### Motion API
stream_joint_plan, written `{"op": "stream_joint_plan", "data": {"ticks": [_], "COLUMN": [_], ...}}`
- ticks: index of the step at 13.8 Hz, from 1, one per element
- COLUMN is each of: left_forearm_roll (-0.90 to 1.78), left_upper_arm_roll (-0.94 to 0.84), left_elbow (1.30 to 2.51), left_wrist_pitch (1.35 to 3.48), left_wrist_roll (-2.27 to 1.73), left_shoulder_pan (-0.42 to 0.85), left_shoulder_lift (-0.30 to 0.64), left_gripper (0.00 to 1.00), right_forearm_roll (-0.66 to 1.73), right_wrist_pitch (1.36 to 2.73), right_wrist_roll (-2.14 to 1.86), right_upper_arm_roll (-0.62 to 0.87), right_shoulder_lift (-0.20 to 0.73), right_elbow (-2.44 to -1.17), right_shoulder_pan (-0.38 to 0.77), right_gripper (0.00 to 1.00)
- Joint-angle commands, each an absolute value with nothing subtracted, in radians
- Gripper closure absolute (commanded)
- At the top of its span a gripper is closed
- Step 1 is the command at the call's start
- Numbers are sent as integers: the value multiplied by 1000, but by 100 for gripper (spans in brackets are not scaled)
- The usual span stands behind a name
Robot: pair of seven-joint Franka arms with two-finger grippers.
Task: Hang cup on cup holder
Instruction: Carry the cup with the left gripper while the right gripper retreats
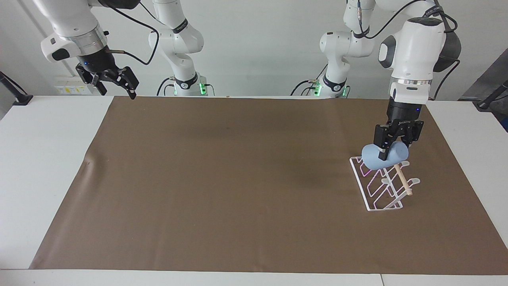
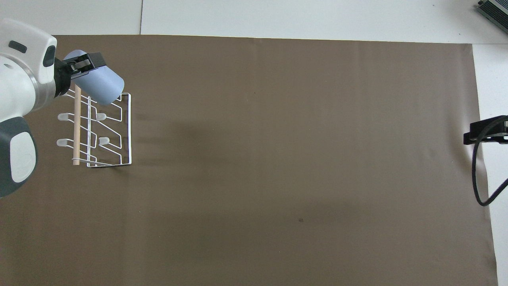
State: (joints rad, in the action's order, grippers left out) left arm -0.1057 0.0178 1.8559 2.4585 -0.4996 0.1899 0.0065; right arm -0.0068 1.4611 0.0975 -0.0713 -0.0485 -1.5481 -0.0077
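Note:
The light blue cup [image 1: 375,158] lies tilted on its side in my left gripper [image 1: 394,151], which is shut on its rim and points down at a slant. The cup hangs over the white wire cup holder [image 1: 379,194], at one end of the wooden dowel [image 1: 403,180], and hides that end. I cannot tell whether the cup touches a prong. In the overhead view the cup [image 2: 100,84] and left gripper [image 2: 81,65] show over the cup holder [image 2: 107,135]. My right gripper [image 1: 117,89] is open and empty, raised over the right arm's end of the table; it waits.
A brown mat [image 1: 238,178] covers most of the white table [image 1: 39,159]. A crease [image 1: 88,162] bumps the mat toward the right arm's end. The right arm's black cable [image 2: 478,174] hangs over the mat's edge.

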Motion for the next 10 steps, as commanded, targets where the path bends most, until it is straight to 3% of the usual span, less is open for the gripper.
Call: {"op": "stream_joint_plan", "data": {"ticks": [1, 10], "left_forearm_roll": [-135, -224], "left_upper_arm_roll": [18, 60], "left_elbow": [1888, 1960], "left_wrist_pitch": [2531, 2743], "left_wrist_roll": [-506, -468], "left_shoulder_pan": [178, 161], "left_shoulder_lift": [3, 75], "left_gripper": [100, 100], "right_forearm_roll": [-15, -14], "right_wrist_pitch": [1459, 1465], "right_wrist_roll": [75, 77], "right_upper_arm_roll": [-64, -64], "right_shoulder_lift": [-78, -95], "right_elbow": [-1586, -1620], "right_shoulder_pan": [-14, -12], "right_gripper": [0, 0]}}
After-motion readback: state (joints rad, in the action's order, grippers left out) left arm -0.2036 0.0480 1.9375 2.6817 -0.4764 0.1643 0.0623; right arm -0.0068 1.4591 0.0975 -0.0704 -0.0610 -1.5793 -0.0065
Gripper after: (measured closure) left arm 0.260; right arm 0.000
